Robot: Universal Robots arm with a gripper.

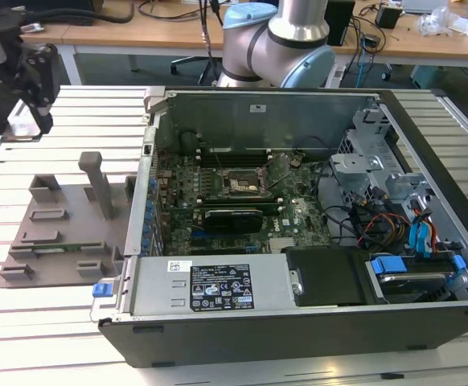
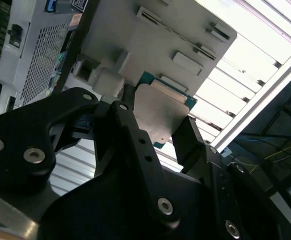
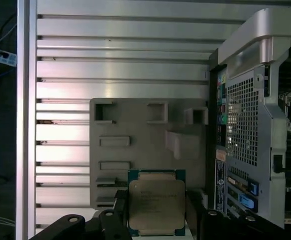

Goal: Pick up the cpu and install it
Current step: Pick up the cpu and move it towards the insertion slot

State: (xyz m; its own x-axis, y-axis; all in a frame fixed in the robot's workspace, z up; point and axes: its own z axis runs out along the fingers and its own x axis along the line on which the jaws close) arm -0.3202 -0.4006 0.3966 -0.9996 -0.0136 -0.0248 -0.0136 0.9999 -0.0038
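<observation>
The gripper (image 3: 155, 212) holds the cpu (image 3: 156, 200) by two opposite edges, fingers (image 2: 188, 137) narrowed onto it, above the grey fixture tray (image 3: 135, 125). Pad contact appears full but is partly hidden. Keep the chip level and the grip even during transfer. Beside the tray, the open computer case (image 1: 298, 330) contains the motherboard (image 1: 218, 221) and its socket (image 1: 240, 185)

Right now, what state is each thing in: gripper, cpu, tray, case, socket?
gripper: shut on the cpu.
cpu: held by two opposite edges, metal top up, in the air above the tray.
tray: flat on the table, beside the case on the exterior view's left.
case: lying on its side, panel off, inside exposed.
socket: inside the case; open or latched, cannot tell.
</observation>
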